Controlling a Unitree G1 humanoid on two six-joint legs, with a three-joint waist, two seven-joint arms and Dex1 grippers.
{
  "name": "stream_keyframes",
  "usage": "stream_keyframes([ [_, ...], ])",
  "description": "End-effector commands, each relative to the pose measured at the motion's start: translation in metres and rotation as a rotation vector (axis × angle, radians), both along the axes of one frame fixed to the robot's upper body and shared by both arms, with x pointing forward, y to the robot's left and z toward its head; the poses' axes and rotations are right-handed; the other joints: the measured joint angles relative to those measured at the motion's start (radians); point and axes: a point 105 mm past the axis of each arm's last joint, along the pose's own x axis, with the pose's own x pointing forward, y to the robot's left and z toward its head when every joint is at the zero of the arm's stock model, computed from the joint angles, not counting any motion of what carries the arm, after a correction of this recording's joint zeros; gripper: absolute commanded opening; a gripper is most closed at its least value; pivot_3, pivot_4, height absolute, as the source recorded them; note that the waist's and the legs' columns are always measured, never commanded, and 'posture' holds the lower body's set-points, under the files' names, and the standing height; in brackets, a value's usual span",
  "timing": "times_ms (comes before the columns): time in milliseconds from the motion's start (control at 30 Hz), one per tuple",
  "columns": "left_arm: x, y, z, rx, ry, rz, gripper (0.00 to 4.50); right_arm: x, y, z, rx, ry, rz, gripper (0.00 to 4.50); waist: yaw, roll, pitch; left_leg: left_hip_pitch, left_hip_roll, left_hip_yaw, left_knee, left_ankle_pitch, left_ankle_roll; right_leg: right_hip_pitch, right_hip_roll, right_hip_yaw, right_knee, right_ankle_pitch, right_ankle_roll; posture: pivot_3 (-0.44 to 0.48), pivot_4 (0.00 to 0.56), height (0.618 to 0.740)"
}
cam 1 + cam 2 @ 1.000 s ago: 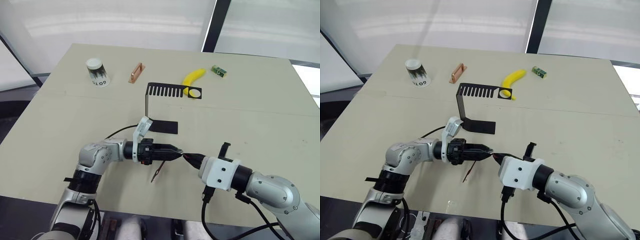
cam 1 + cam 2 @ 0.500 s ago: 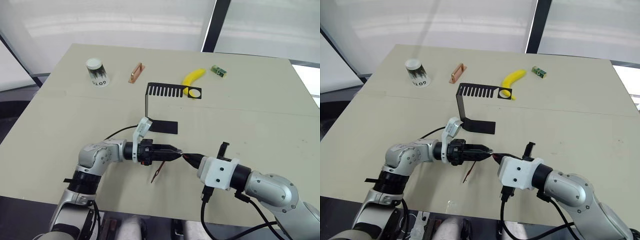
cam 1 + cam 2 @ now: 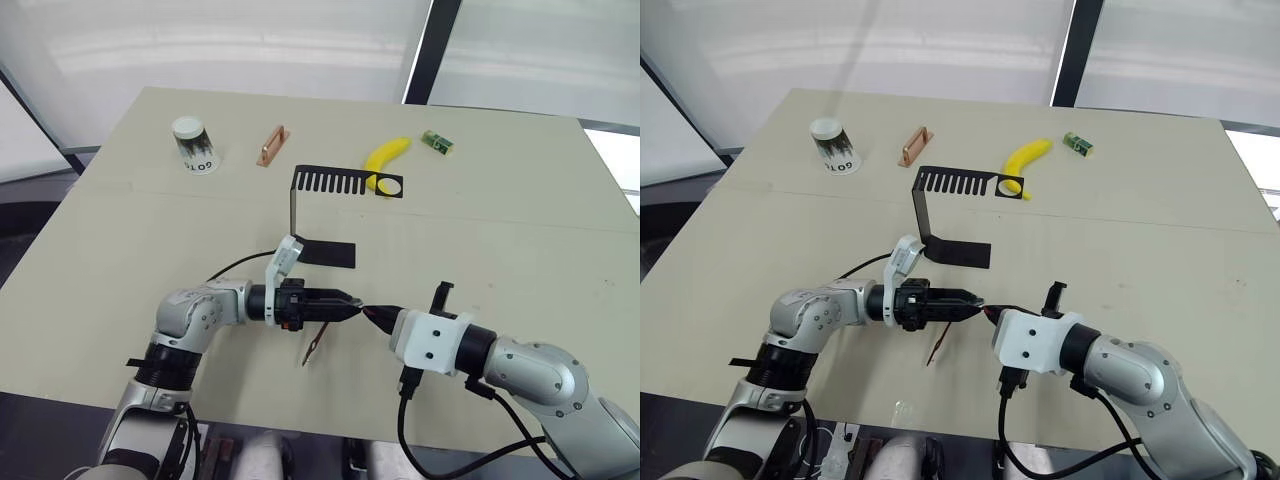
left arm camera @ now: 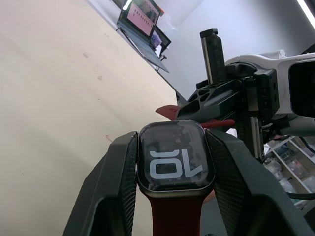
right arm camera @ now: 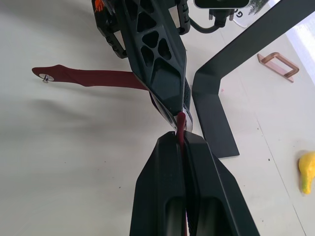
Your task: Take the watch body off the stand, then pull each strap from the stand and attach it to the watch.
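Left jaws: left gripper (image 3: pixel 352 303) closed on the watch body (image 4: pixel 174 160), one black finger (image 4: pixel 119 169) against each side of the case, screen with light digits facing the wrist camera.
Right jaws: right gripper (image 3: pixel 374 314) pinched shut on the second strap (image 5: pixel 181 124), its dark red tip poking out between the fingertips, right at the edge of the watch body.
Grippers: tip to tip above the near middle of the surface (image 3: pixel 520 230).
First strap: dark red strap (image 3: pixel 316 347) already joined to the watch body, hanging down from it towards the surface; in the right wrist view it runs out sideways with a small metal pin at its free end.
Stand: black stand (image 3: pixel 325 215) upright just beyond the grippers, flat base on the surface, slotted top arm bare.
Far side: banana (image 3: pixel 385 156) beside the stand's round hole; paper cup (image 3: pixel 192 143), copper-coloured handle (image 3: pixel 271 146) and small green packet (image 3: pixel 437 142) well apart along the back.
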Motion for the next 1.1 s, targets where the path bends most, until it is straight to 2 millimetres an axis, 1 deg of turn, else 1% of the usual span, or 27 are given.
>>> stream_keyframes([
  [33, -0.0234, -0.0235, 0.0118, -0.050, -0.045, -0.144, 1.64, -0.0081, 0.0137, 0.0122, 0.033, -0.050, 0.071, 0.00, 0.000, 0.000, 0.000, 0.000, 0.000, 0.000, 0.000, 0.000, 0.000, 0.000, 0.000, 0.000, 0.000, 0.000, 0.000, 0.000, 0.150, 0.729],
  [867, -0.0267, -0.0265, 0.0123, -0.050, -0.046, -0.158, 1.64, -0.0028, 0.0147, 0.0089, 0.009, -0.039, 0.056, 0.00, 0.000, 0.000, 0.000, 0.000, 0.000, 0.000, 0.000, 0.000, 0.000, 0.000, 0.000, 0.000, 0.000, 0.000, 0.000, 0.000, 0.150, 0.729],
  [1100, -0.0270, -0.0271, 0.0127, -0.050, -0.045, -0.160, 1.64, -0.0026, 0.0182, 0.0089, 0.021, -0.035, 0.067, 0.00, 0.000, 0.000, 0.000, 0.000, 0.000, 0.000, 0.000, 0.000, 0.000, 0.000, 0.000, 0.000, 0.000, 0.000, 0.000, 0.000, 0.150, 0.729],
])
